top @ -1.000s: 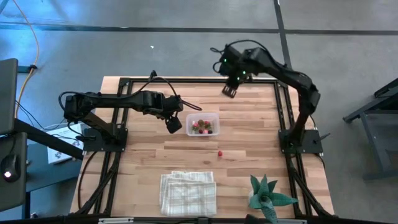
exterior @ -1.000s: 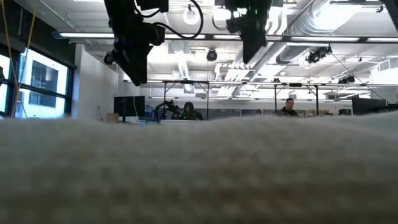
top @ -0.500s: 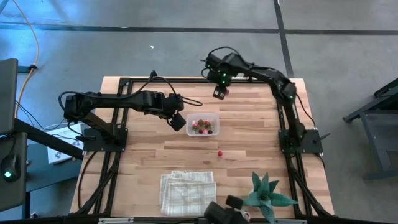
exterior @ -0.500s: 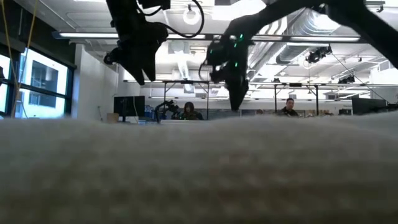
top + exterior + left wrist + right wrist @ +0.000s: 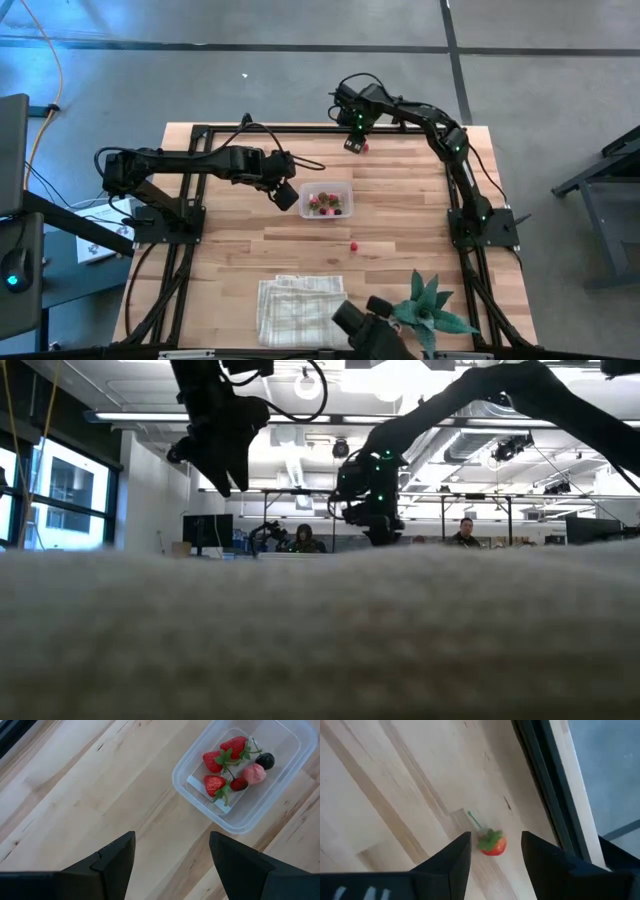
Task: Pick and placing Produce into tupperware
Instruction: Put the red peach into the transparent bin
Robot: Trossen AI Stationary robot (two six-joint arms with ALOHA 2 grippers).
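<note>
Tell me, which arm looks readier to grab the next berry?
The right: its open right gripper hangs directly over a small red strawberry near the wooden table's far edge. The left gripper holds nothing.

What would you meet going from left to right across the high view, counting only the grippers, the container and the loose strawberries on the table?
left gripper → tupperware → loose strawberry in the middle of the table → right gripper → strawberry at the far edge.
</note>
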